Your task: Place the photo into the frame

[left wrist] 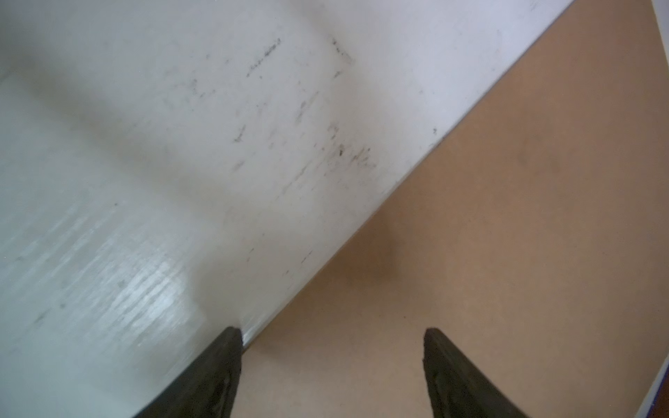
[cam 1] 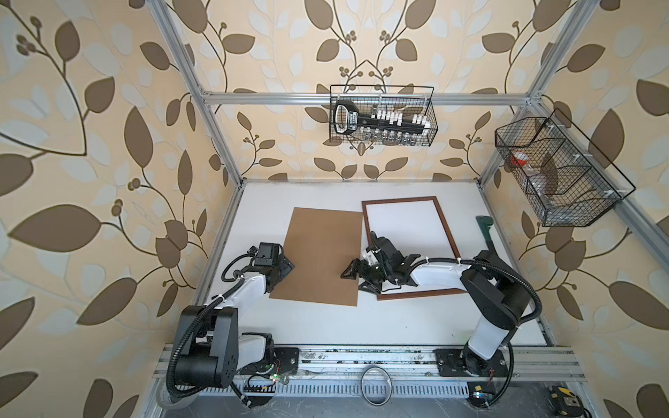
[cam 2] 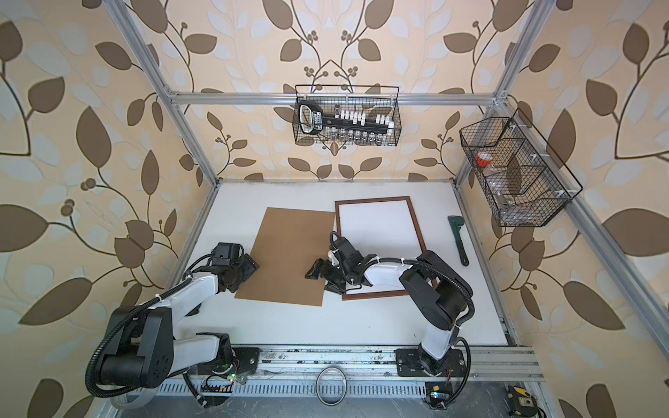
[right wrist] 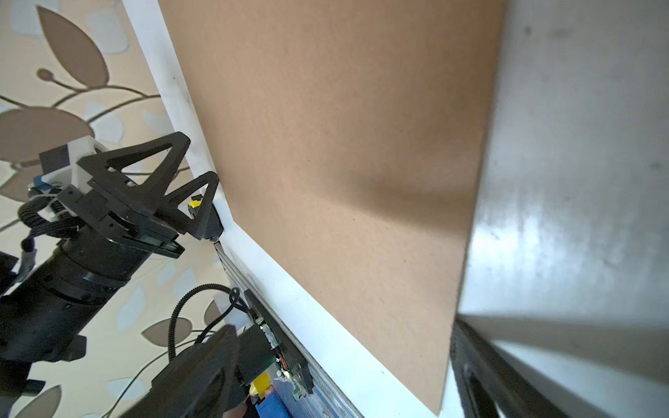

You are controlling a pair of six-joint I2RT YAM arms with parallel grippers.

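The left claw sits low at the left edge of the brown board. Its 2 fingers are spread wide and hold nothing. In the left wrist view, 1 finger tip is right at the board's edge, by the white worktop. The other tip is over the board.

The brown board lies flat on the worktop, in the middle. It is just beside the frame, not in it.

Next comes the right claw. It hangs over the right edge of the board, close to the near left corner of the frame. It is spread wide too, and it is empty.

The frame lies flat on the right half of the worktop. It has a thin red-brown edge, and inside it is plain white. The right arm crosses over its near end.

At the far right a green wrench lies alone.

The photo with the grey mountains cannot be seen in any view. The white inside the frame may be its back, lying face down. It may also be a white card or just the worktop. I cannot tell which.

If the white is the photo, I think the main job is done and only the board needs to go on top. If not, nearly all the work is left, because the photo must be found and laid in the frame.
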